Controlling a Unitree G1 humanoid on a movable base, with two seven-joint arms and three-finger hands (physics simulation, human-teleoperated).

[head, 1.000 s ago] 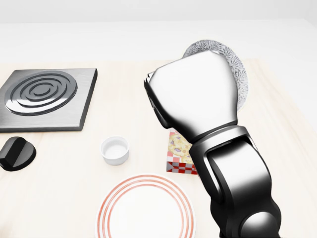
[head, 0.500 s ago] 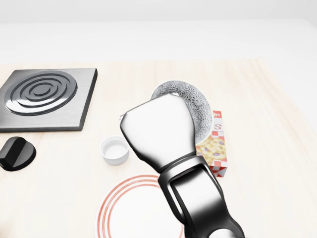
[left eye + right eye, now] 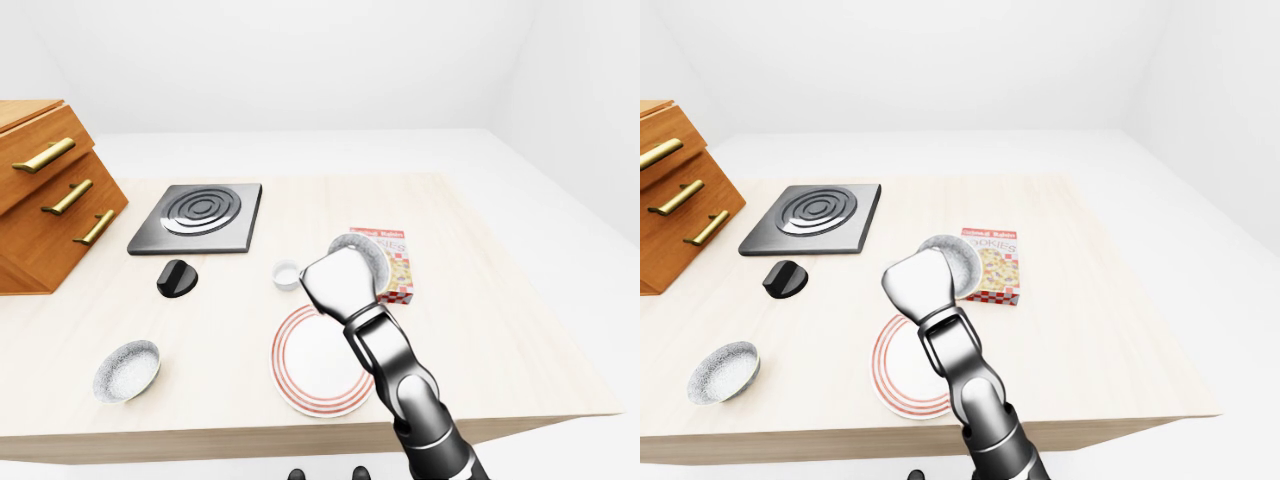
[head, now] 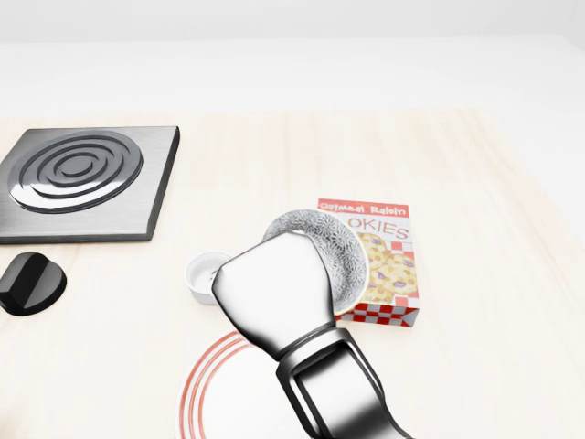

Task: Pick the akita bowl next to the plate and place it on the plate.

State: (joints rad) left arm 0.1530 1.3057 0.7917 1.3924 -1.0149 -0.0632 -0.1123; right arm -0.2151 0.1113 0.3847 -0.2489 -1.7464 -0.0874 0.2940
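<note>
- Change against the earlier head-view pictures: our right hand [image 4: 274, 294] has come down and to the left, from the upper right of the view one second ago to a position over the upper rim of the plate [image 4: 196, 377].
- The akita bowl [image 4: 345, 240] has travelled with the hand. It stands tilted on edge at the hand's upper right, clear of the table [image 4: 498, 274] and not yet on the plate.
- The cookie box [image 4: 391, 267], half covered before, now shows nearly whole just right of the hand, with the bowl overlapping its left edge.
- The burner plate [image 4: 78, 176] and black knob [image 4: 29, 282], both left of the hand, keep their places, so we read no camera motion.
- Hand state: the back of the hand faces us and hides the fingers. The bowl hangs from the hand off the table, so we record the hand as clamped on the bowl.
- Count:
  - two patterned bowls, the held one and a second bowl [image 3: 127, 370] far left of the hand
  - one plate
  - one cookie box
  - one white cup [image 4: 203, 274] at the hand's left edge
  - one burner plate
  - one knob
  - one drawer unit [image 3: 45, 190]
</note>
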